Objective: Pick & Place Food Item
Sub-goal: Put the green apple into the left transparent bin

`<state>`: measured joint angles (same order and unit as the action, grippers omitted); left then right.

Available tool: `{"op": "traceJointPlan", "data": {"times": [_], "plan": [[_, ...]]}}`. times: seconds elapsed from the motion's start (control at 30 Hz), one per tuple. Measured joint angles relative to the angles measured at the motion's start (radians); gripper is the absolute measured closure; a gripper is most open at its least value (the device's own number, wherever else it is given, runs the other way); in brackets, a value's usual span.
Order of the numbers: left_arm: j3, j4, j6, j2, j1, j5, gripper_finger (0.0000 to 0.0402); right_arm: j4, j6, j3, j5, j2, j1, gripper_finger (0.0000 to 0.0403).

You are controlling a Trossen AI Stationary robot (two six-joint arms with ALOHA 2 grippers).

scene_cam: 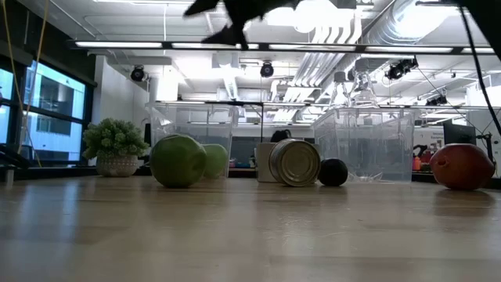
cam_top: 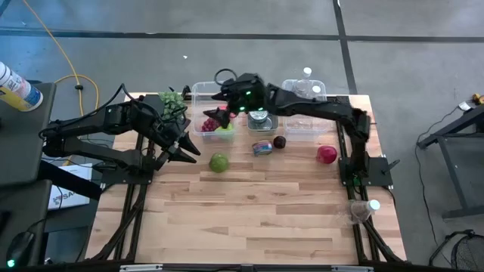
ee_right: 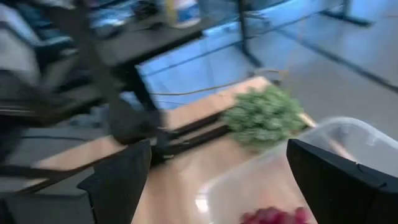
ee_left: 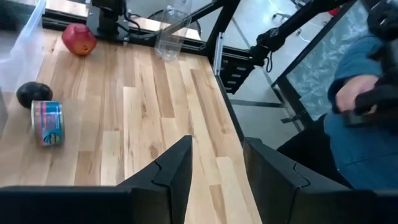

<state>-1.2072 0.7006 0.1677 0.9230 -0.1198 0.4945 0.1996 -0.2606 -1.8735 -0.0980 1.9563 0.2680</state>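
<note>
I am holding my right claw (cam_top: 221, 115) spread wide and empty over the left clear plastic bin (cam_top: 198, 92) at the far side of the pale wooden counter (cam_top: 249, 219); a reddish-purple food item (cam_top: 209, 125), possibly grapes, is lying in the bin directly below it. The round green apple (cam_top: 219, 162) is sitting on the counter just nearer than the bin, closer to my left claw (cam_top: 187, 145), which is waiting open at the left. A striped tin can (cam_top: 262, 147), a small dark fruit (cam_top: 280, 142) and a red apple (cam_top: 327, 154) are lying to the right. Beyond the counter's edge a person in blue (ee_left: 364, 112) is sitting.
</note>
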Motion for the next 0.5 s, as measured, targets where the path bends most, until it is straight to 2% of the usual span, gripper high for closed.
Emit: {"op": "traceJointPlan", "data": {"times": [0.07,0.17,0.37,0.5], "plan": [[0.0,0.005,0.005,-0.002,-0.007,0.0,0.0264,0.038,0.012,0.0,-0.034,-0.055,0.0,0.0038],[0.0,0.017,0.001,-0.008,-0.024,-0.001,0.0264,0.091,0.046,-0.001,-0.009,-0.14,-0.008,0.0041],[0.0,0.014,-0.003,-0.004,-0.059,-0.002,0.0264,0.264,0.104,-0.002,0.12,-0.303,-0.049,0.0051],[0.0,0.014,-0.019,-0.002,-0.083,-0.039,0.0264,0.431,0.168,-0.001,0.269,-0.404,-0.134,0.006]]}}
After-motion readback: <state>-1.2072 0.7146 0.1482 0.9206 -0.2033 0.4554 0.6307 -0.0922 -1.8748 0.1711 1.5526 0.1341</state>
